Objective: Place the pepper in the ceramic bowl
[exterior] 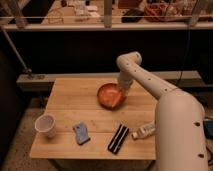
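The ceramic bowl point(109, 95) is round, orange-brown and glossy, and stands on the wooden table point(75, 95) right of centre towards the back. My gripper point(123, 89) hangs at the end of the white arm over the bowl's right rim, pointing down. A paler orange patch lies inside the bowl at its lower right point(117, 101). I cannot tell it apart from the bowl well enough to call it the pepper. No pepper shows anywhere else on the table.
A white cup point(45, 125) stands at the front left. A blue flat object point(81, 133), a black bar-shaped item point(118, 138) and a clear plastic bottle point(145, 130) lie along the front. My white arm's body fills the right side.
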`<state>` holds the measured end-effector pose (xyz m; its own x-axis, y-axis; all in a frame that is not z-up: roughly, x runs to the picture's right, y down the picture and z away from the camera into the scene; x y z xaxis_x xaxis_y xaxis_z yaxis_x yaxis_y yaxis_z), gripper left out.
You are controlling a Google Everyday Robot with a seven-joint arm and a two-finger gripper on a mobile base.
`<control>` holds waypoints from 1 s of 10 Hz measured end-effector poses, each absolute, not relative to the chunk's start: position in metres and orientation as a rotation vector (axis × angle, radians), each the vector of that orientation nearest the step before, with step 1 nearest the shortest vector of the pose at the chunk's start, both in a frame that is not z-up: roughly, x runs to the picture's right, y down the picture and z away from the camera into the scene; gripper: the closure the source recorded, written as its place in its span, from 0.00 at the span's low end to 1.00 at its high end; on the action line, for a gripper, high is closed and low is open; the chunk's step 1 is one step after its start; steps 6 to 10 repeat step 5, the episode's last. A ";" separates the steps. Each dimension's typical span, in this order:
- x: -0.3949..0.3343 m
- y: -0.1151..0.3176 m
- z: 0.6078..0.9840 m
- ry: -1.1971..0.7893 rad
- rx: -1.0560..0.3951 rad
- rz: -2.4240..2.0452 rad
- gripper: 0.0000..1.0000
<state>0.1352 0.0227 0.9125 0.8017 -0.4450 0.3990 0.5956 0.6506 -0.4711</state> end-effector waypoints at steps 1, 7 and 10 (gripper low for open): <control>0.134 0.024 0.912 -0.260 -0.625 -0.598 0.41; 0.124 0.026 0.912 -0.267 -0.624 -0.604 0.43; 0.124 0.026 0.912 -0.267 -0.624 -0.604 0.43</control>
